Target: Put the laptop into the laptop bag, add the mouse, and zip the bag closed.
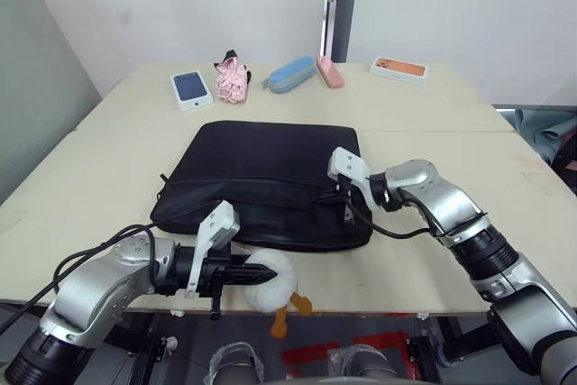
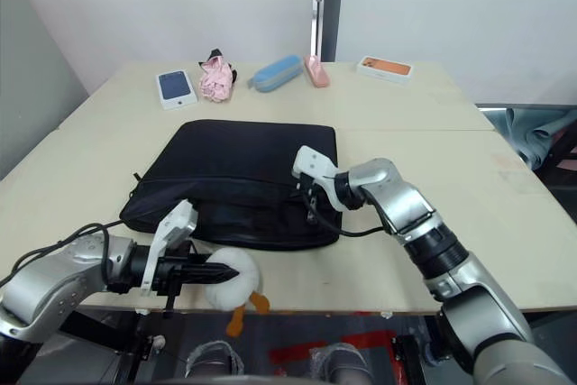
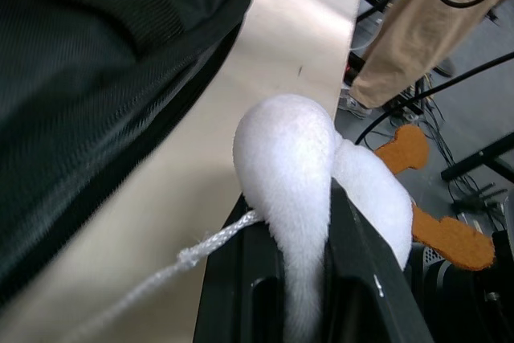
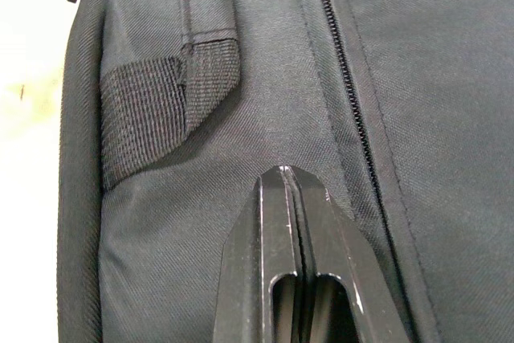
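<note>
Bag [image 1: 270,178] lies flat in the middle of the tabletop [image 1: 108,169], its near long edge toward the robot, and no laptop or mouse can be seen on the surface around it. By that, both are probably inside already, though the pictures cannot confirm it. What remains looks like the zipping, or its last stretch.

In the right wrist view the zipper [image 4: 347,94] reads as closed along the part shown, teeth meshed beside a strap handle [image 4: 161,110]. Whether the whole run is shut cannot be told.

Right tool [image 4: 291,190] is clenched, fingers pressed together with nothing between them, its tip on the bag's fabric near the right near corner. Left tool [image 1: 257,274] hangs at the tabletop's near edge, gripping the plush duck [image 1: 275,284], whose white body is squeezed between the fingers; its cord [image 3: 169,271] runs back toward the bag.

At the far side lie a phone box [image 1: 191,89], pink cloth [image 1: 233,78], blue case [image 1: 290,74], pink case [image 1: 330,71] and orange box [image 1: 398,68], all well apart from the bag.
</note>
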